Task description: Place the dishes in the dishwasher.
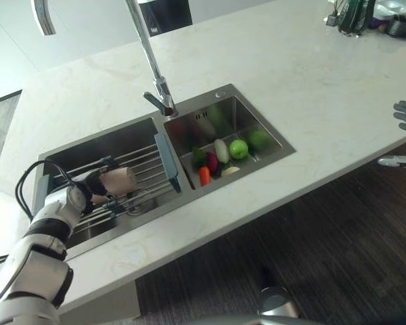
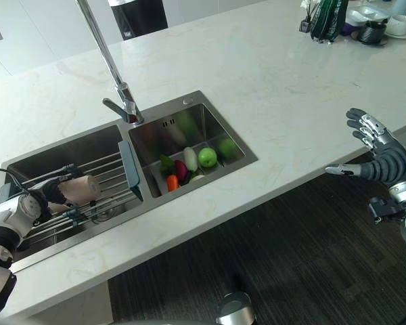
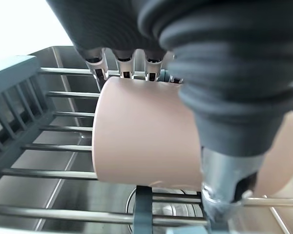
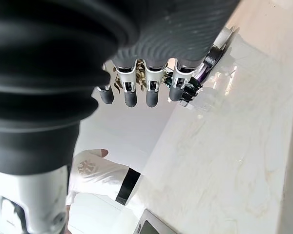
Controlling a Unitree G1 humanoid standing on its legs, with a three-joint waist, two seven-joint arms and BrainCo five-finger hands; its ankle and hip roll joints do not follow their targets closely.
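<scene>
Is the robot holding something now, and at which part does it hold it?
Not yet: the left hand is open around a pink cup, fingers and thumb round the body, on the sink rack. The right hand is open and holds nothing.

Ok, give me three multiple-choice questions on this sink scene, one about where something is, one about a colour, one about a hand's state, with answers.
1. Where is the cup?
A. On the countertop
B. On the wire rack in the left basin
C. In the right basin

2. What colour is the cup?
A. Pale pink
B. Dark blue
C. Green

3. What is the right hand doing?
A. Holding the cup
B. Gripping the faucet
C. Held open past the countertop edge, holding nothing

Answers: B, it rests on the rack bars; A, the left wrist view shows it pale pink; C, its fingers are spread and hold nothing.
</scene>
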